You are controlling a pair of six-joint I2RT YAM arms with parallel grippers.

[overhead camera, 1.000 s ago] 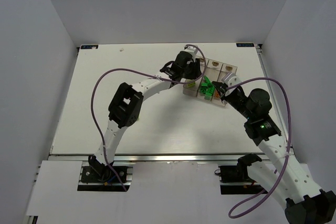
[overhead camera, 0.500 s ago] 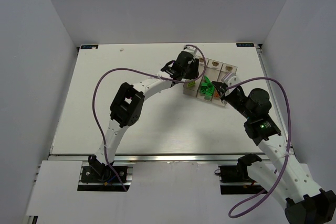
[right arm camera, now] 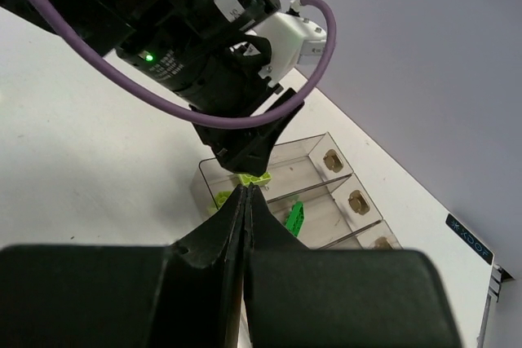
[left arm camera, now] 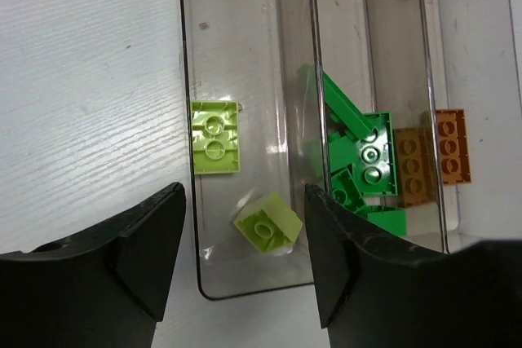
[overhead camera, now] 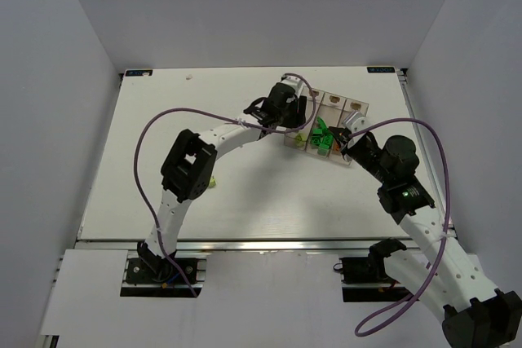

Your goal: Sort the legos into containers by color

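two yellow-green lego bricks (left arm camera: 215, 137) lie in leftmost clear plastic bin (left arm camera: 236, 46); left jaws spread wide & empty just above it. right jaws pressed together w/ nothing held.

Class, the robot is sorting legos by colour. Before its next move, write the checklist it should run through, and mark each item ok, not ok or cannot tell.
1. The left gripper is empty: ok, open over the left bin.
2. The left bin holds one colour: ok, only two yellow-green legos.
3. The middle bin holds one colour: cannot tell. It has dark green legos, but the orange shape at its right wall may be a reflection.
4. All legos are binned: not ok. A yellow-green stray lego lies on the table.
5. The right gripper is free: ok, shut with nothing visible in it.
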